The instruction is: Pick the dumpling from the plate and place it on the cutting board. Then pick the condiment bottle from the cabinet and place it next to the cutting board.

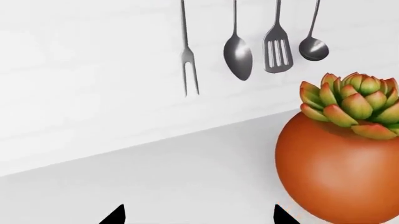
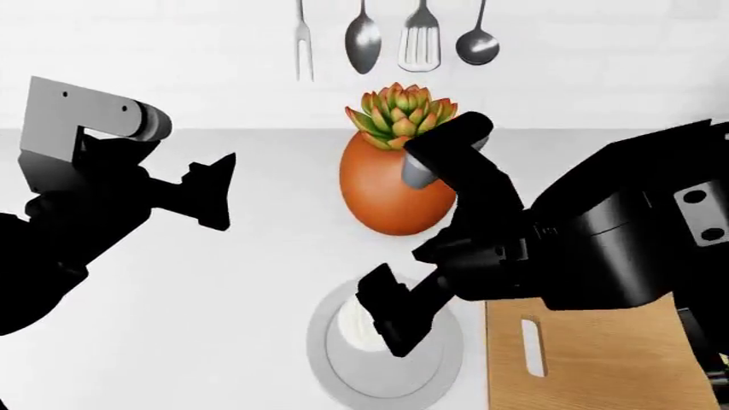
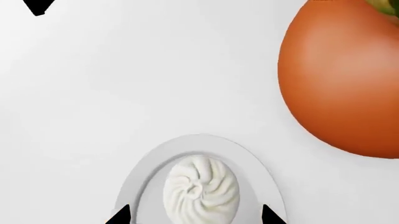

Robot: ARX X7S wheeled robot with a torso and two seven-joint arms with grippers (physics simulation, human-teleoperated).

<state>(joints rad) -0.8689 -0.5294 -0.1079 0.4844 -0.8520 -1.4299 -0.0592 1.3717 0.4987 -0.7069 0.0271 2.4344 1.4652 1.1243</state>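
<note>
Right end effector [image 2: 393, 320] spread open over the dumpling [image 3: 201, 193] on its plate [image 2: 330, 363] at lower centre, left end effector [image 2: 217, 192] raised at left, grip unclear

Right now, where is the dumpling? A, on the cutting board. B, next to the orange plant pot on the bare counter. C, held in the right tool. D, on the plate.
D: the right wrist view shows the dumpling sitting in the middle of the plate, with the right tool open on either side of it and not closed on it, and the cutting board bare where it shows.
</note>
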